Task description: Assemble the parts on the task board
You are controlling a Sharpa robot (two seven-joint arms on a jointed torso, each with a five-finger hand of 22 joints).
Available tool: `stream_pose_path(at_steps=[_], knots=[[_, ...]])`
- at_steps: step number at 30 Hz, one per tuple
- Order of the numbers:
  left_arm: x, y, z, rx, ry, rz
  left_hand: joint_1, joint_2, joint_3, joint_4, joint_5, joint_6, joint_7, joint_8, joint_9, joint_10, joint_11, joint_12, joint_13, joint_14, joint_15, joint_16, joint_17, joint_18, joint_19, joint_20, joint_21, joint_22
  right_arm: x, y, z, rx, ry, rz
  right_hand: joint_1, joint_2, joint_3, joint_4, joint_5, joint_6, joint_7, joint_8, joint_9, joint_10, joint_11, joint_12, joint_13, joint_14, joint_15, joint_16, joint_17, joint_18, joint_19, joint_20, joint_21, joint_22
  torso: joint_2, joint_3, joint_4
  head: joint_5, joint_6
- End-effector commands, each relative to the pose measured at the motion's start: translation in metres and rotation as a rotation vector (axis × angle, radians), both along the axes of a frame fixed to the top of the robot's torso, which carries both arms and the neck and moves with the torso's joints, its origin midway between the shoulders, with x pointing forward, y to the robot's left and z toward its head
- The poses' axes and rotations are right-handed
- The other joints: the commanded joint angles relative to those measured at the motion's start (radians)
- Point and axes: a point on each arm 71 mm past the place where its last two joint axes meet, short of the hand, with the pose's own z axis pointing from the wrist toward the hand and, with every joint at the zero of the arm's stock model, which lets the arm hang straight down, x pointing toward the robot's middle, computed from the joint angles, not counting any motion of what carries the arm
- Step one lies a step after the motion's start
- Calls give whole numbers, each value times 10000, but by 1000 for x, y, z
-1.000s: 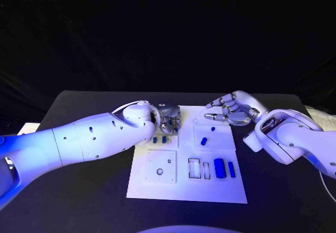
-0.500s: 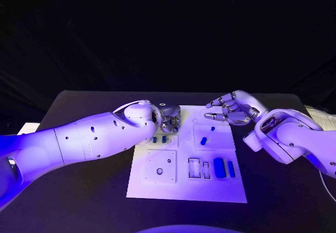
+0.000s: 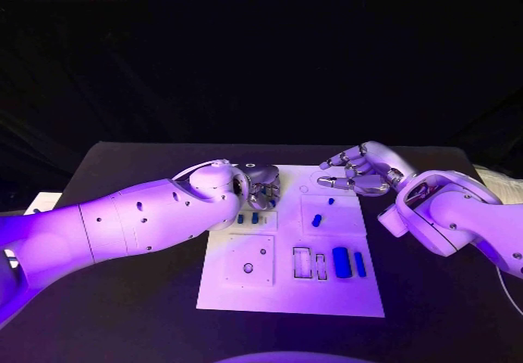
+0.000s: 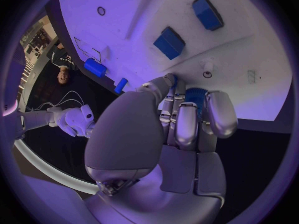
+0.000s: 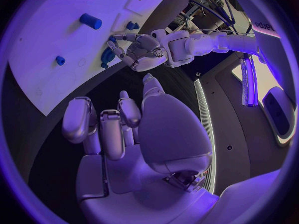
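The board (image 3: 292, 295) lies flat in the middle of the black table (image 3: 120, 162). The left hand (image 3: 261, 186) is at the board's far left corner, fingers curled down close together; in the left wrist view the fingertips (image 4: 187, 134) close round a blue part (image 4: 196, 95) at the board's edge, so this hand grips that part. The right hand (image 3: 357, 172) is held over the far right corner of the board, fingers (image 5: 99, 127) bent inward and apart with nothing between them: it is open and holds nothing. On the board, two small blue parts (image 3: 247, 218) stand side by side in a pocket just below the left hand. A short blue peg (image 3: 317, 220) lies tilted in the right-hand panel, with a smaller dark blue piece (image 3: 330, 201) just beyond it. Nearer the robot, a thick blue bar (image 3: 342, 262) and a thin blue bar (image 3: 360, 263) lie side by side, parallel, at the right of the board. Just left of them are two outlined rectangular slots (image 3: 302, 262). A square plate (image 3: 249, 259) with a small hole occupies the left side of the board. Whether the thick and thin bars sit in recesses or on the surface cannot be told.
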Motion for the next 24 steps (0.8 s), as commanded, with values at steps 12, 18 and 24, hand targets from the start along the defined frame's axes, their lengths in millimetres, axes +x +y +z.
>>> stream_pose_path(at_steps=[12,18,24], knots=[[-13,23,29,-1197,-617,287,-103,-115,109,-52,-13,95,-4,-76,-32,156,-15,-126,7,278,-58,75,-26,-167,82,3,165,150,0,1,0,-37,-24,134,-34,82,-48,-13,67,78,-2,10,1,-65,-6,58,-7,697,-44,-25,963,80,-8,-22,-53,14,-3,5,20,60,45],[-14,41,30,-1087,-452,614,-146,-134,124,-64,-16,111,-8,-89,-38,176,-17,-149,7,278,-58,85,-25,-170,85,3,186,168,0,0,-1,-43,-13,128,-34,82,-48,-13,67,78,-2,10,1,-65,-6,58,-7,697,-44,-25,963,80,-8,-22,-53,14,6,-6,16,69,48],[-13,53,27,-876,-180,885,-199,-156,131,-68,-20,122,-11,-103,-44,190,-17,-175,6,275,-58,86,-39,-173,86,5,202,183,0,0,-1,-45,-4,129,-34,82,-48,-13,67,78,-2,10,1,-65,-6,58,-7,697,-44,-25,963,80,-8,-22,-53,14,8,-4,9,84,41]])
